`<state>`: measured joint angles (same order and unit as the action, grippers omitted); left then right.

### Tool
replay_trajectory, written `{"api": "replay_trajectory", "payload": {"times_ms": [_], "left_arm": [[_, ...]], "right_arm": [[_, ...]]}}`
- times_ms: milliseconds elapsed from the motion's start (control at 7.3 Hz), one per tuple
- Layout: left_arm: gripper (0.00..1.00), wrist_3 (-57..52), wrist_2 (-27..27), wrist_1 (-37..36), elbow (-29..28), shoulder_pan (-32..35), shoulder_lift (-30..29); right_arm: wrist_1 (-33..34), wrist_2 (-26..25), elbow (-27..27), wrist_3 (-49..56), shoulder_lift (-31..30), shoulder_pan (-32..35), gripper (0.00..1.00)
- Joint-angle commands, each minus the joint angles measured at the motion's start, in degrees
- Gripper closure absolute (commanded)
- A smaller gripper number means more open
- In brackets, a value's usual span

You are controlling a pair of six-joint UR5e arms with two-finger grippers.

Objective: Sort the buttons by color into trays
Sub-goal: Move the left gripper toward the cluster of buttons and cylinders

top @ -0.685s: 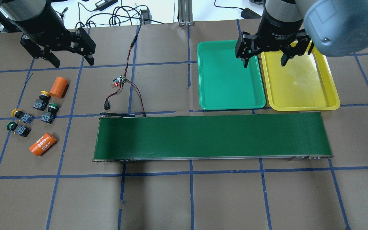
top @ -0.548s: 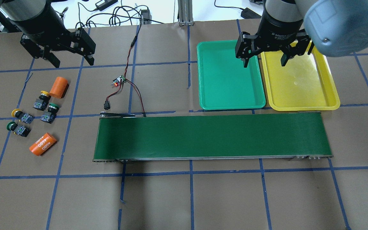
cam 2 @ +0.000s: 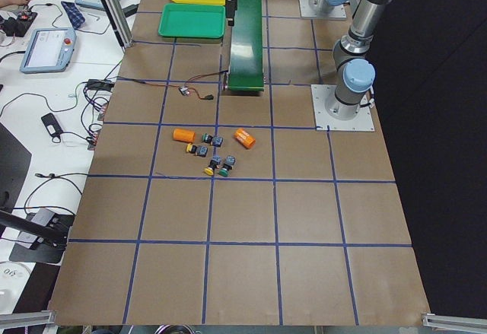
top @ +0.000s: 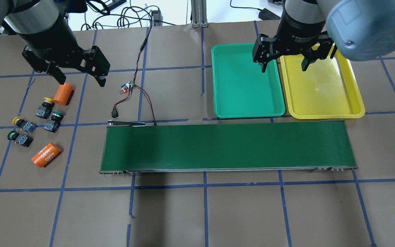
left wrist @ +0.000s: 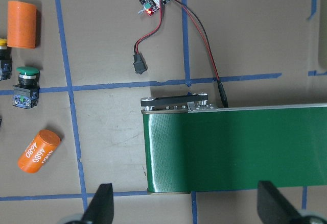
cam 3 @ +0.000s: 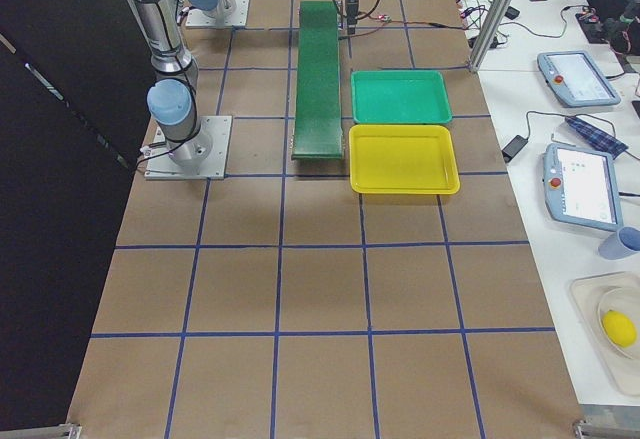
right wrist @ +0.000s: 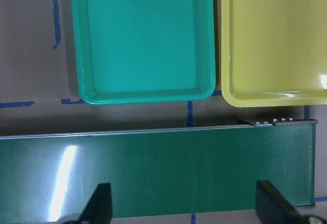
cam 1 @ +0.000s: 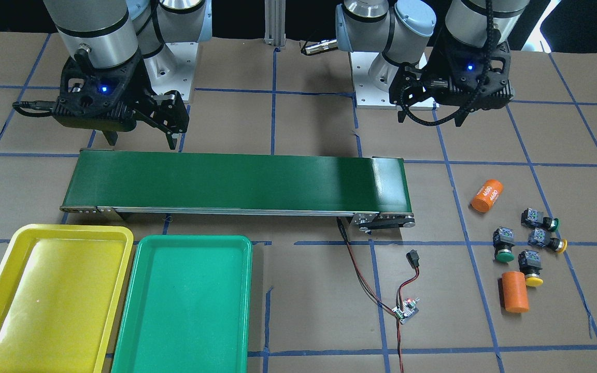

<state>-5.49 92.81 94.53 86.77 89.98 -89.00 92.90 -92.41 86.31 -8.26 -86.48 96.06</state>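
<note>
With left gripper (top: 81,81) wide and empty by an orange cylinder (top: 62,93), centre over 1 of 4 buttons (top: 51,123) on the table (top: 170,212) just beyond. Straddle its black body, clear of neighbours. Leave right gripper (top: 284,67), likewise wide, above the trays (top: 242,89).

L jaws now nearer orange cyl. (top: 63,94)

I saw the brown paper-covered table (top: 197,212), gridded with blue tape, carrying a long dark-green conveyor belt (top: 228,145) across its middle. Beyond it a green plastic tray (top: 242,82) lay just beside a yellow plastic tray (top: 321,92). At the robot's left, four small black push-button switches (top: 52,121) lay between two orange cylinders (top: 46,155), near a small wired circuit board (top: 127,87)
</note>
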Motion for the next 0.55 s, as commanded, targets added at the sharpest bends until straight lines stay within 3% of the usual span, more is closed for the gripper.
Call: {"api": "replay_trajectory", "payload": {"times_ms": [0, 411], "left_arm": [[0.0, 1.1, 0.4, -5.8, 2.5, 0.9, 0.4], [0.0, -2.7, -0.8, 5.5, -2.2, -4.0, -0.8]], "right_arm": [[0.0, 0.0, 0.0, 0.0, 0.0, 0.0, 0.0], [0.0, 0.0, 0.0, 0.0, 0.0, 0.0, 0.0]]}}
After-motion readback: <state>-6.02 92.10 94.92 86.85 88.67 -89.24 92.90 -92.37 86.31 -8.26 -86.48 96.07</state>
